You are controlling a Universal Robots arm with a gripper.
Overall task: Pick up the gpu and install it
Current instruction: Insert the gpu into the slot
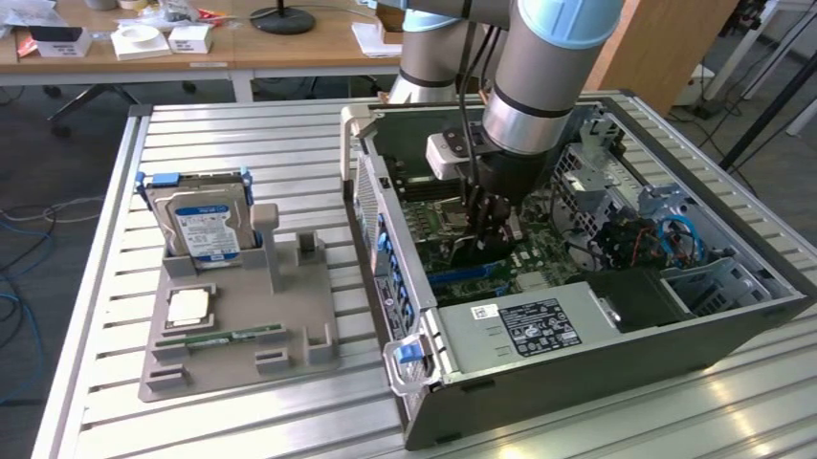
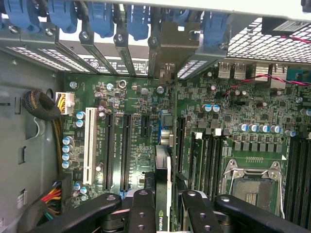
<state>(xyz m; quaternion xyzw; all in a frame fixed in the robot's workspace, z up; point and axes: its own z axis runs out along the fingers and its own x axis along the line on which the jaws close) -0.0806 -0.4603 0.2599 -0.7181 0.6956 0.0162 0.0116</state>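
The gpu (image 2: pixel 164 167) stands on edge between my fingers, a thin dark card with its metal end bracket (image 2: pixel 170 48) up against the case's rear slot openings. It lines up with the blue slot (image 2: pixel 161 127) on the green motherboard (image 2: pixel 228 121); whether it is fully seated I cannot tell. My gripper (image 2: pixel 165 206) is shut on the card, black fingers (image 2: pixel 141 208) on either side of it. In the exterior view the gripper (image 1: pixel 492 228) reaches straight down into the open computer case (image 1: pixel 575 382), with the dark gpu (image 1: pixel 479 256) just under it.
On the exterior view's left a grey fixture (image 1: pixel 300 330) holds a hard drive (image 1: pixel 205 225), a CPU chip (image 1: pixel 187 306) and a green RAM stick (image 1: pixel 230 337). Inside the case are the power supply (image 1: pixel 537 325), the CPU socket (image 2: pixel 252 187), black slots (image 2: pixel 108 150) and cables (image 2: pixel 43 109).
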